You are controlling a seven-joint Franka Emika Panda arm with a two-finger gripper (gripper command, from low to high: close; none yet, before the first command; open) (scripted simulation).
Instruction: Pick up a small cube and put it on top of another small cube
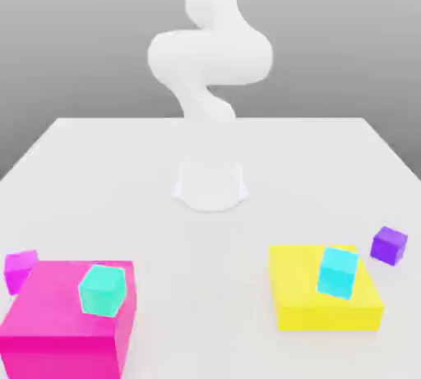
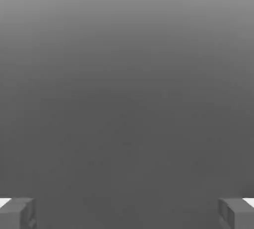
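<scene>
A plain white tabletop (image 1: 205, 287) is backed by grey. The small dark purple cube (image 1: 389, 246) is located just beside the flat yellow block (image 1: 325, 313), on which the small cyan cube (image 1: 338, 273) is supported. The gripper (image 2: 127, 214) is spread wide; nothing is held.

At the exterior view's left, a block (image 1: 62, 299) on the worktop (image 1: 205, 287) bears one cube (image 1: 103, 290); another cube (image 1: 20, 271) lies left of it. At its right, a second block (image 1: 292, 287) bears a third cube (image 1: 337, 273); a fourth cube (image 1: 389, 246) sits just right.
</scene>
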